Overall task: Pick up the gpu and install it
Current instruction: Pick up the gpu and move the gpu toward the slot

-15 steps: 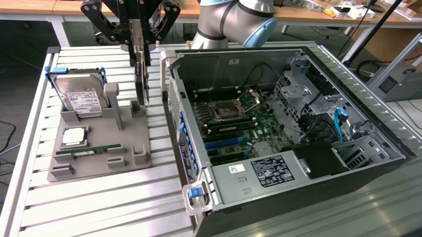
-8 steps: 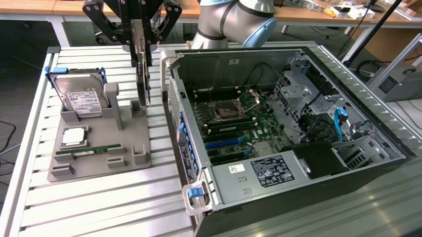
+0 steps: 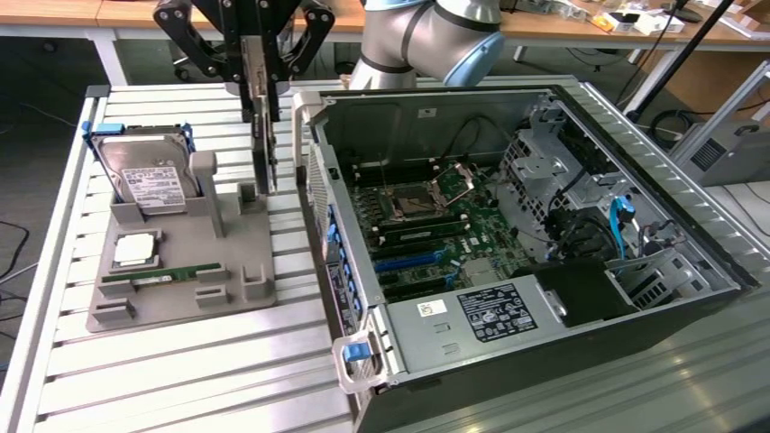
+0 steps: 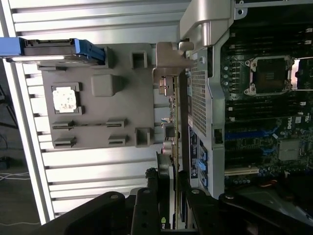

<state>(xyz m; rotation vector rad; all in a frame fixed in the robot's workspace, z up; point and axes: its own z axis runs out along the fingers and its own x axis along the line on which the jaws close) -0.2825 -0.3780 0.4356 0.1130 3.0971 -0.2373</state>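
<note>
My gripper (image 3: 259,72) hangs at the back of the slatted table, shut on the top edge of the gpu (image 3: 262,135). This thin dark card hangs upright and edge-on, between the grey parts holder (image 3: 180,298) and the open computer case (image 3: 421,113). Its lower end is level with the holder's tall upright; whether they touch I cannot tell. In the wrist view the gpu (image 4: 171,122) runs away from my gripper (image 4: 170,196) beside the case's perforated rear wall (image 4: 198,98), silvery bracket at its far end. The motherboard (image 3: 434,216) lies exposed, with blue slots (image 3: 403,262).
The holder carries a hard drive in a blue frame (image 3: 144,171), a processor chip (image 3: 135,248) and a green RAM stick (image 3: 162,272). The slatted table (image 3: 180,379) extends toward the front. The case's rear wall stands close beside the card. Desks line the background.
</note>
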